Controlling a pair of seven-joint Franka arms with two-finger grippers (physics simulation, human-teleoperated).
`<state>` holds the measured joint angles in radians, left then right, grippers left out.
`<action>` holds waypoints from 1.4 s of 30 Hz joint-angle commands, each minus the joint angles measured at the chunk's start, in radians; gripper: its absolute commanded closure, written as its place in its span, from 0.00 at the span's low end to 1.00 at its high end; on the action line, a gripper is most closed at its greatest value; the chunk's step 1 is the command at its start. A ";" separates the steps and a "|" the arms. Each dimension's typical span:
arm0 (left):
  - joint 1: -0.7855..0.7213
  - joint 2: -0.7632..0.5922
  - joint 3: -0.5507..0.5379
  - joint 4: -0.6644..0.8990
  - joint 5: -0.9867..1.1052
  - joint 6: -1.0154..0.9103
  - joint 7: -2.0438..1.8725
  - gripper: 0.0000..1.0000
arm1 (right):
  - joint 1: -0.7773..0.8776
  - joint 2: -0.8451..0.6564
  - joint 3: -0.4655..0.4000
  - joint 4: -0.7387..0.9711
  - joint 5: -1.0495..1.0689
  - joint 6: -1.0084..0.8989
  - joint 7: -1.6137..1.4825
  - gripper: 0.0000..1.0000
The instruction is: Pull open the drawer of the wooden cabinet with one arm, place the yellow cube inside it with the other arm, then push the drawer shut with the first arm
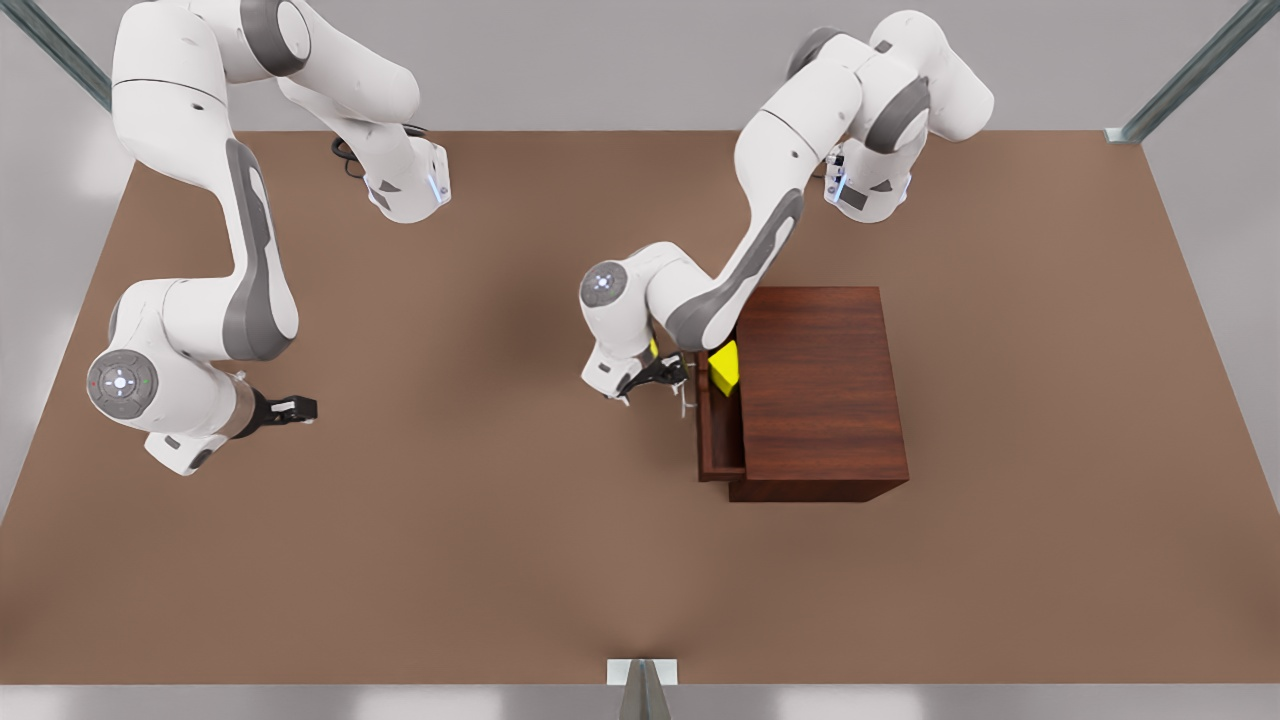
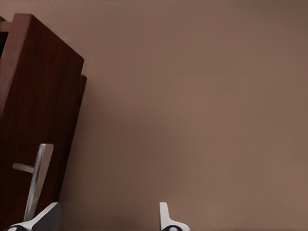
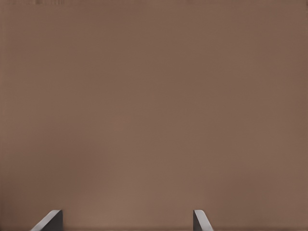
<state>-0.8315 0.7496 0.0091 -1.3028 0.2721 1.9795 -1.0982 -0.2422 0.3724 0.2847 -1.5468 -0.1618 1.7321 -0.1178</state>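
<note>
The left gripper (image 1: 672,388) stands with its fingers spread just beside the thin silver handle (image 2: 37,179), holding nothing. The drawer (image 1: 720,440) is only partly out of the wooden cabinet (image 1: 820,385), and the yellow cube (image 1: 725,366) sits inside it, so I judge the closing step is in hand: the next move calls for a flat push on the smooth dark front panel. The right gripper (image 1: 300,408), also spread and empty, waits well apart over the plain brown table (image 1: 450,560).

White arms, grey joints, black tools
</note>
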 commanded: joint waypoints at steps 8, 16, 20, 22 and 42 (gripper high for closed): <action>0.035 -0.068 0.000 -0.107 0.004 0.041 0.133 0.00 | 0.000 -0.001 0.004 0.001 0.001 0.001 0.014 0.00; 0.055 -0.078 0.000 -0.119 0.002 0.021 0.135 0.00 | 0.001 -0.001 0.004 0.001 0.002 0.001 0.014 0.00; 0.057 -0.082 0.000 -0.119 0.004 -0.013 0.135 0.00 | 0.001 -0.001 0.007 0.001 0.002 0.001 0.015 0.00; 0.058 -0.085 0.002 -0.119 0.004 -0.022 0.135 0.00 | 0.004 -0.001 0.007 0.001 0.002 0.000 0.015 0.00; 0.603 -0.351 0.017 0.122 -0.266 -0.528 1.081 0.00 | 0.021 -0.001 0.007 0.007 0.001 0.007 0.026 0.00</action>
<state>-0.2952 0.4158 0.0291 -1.2075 0.1027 1.6800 -0.8010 -0.2215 0.3725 0.2921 -1.5413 -0.1622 1.7370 -0.0969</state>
